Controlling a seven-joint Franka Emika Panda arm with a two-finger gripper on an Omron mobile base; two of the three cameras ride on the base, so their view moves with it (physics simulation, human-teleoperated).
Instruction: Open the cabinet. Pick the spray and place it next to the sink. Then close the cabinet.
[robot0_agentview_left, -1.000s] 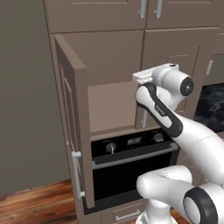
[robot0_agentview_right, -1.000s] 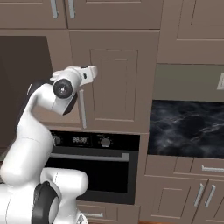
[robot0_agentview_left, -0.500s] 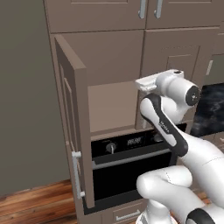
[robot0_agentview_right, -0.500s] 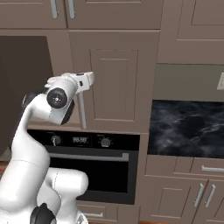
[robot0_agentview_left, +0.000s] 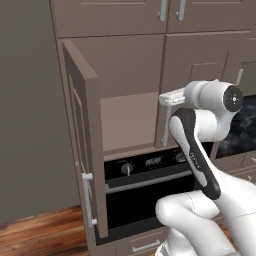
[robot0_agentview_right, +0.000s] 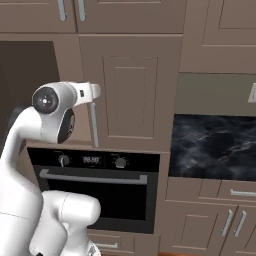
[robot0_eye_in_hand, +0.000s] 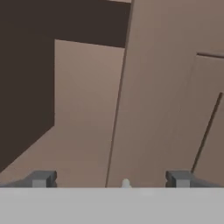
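The cabinet (robot0_agentview_left: 127, 115) has its left door (robot0_agentview_left: 82, 135) swung out wide, baring a tan interior. Its right door (robot0_agentview_right: 132, 95) is shut, with the silver bar handle (robot0_agentview_right: 93, 125) along its left edge. My gripper (robot0_agentview_left: 162, 99) hovers in front of that handle's top end (robot0_agentview_right: 93, 91), at the middle seam. In the hand view the gripper (robot0_eye_in_hand: 110, 179) is open, its fingertips (robot0_eye_in_hand: 41, 178) wide apart with nothing between them. A tiny white tip (robot0_eye_in_hand: 126, 183) pokes up at the bottom edge; it looks like the top of the right door's handle, the rest hidden. The sink is out of view.
A black oven (robot0_agentview_left: 145, 185) with knobs and a bar handle sits under the cabinet. To the right is a dark marble counter nook (robot0_agentview_right: 215, 145) over lower drawers. Shorter doors (robot0_agentview_right: 70, 10) hang above. The open door (robot0_agentview_left: 82, 135) juts out on the arm's left.
The hand has sunk a little and drawn closer to the right door's handle. The arm's upper joint has swung away from the right door.
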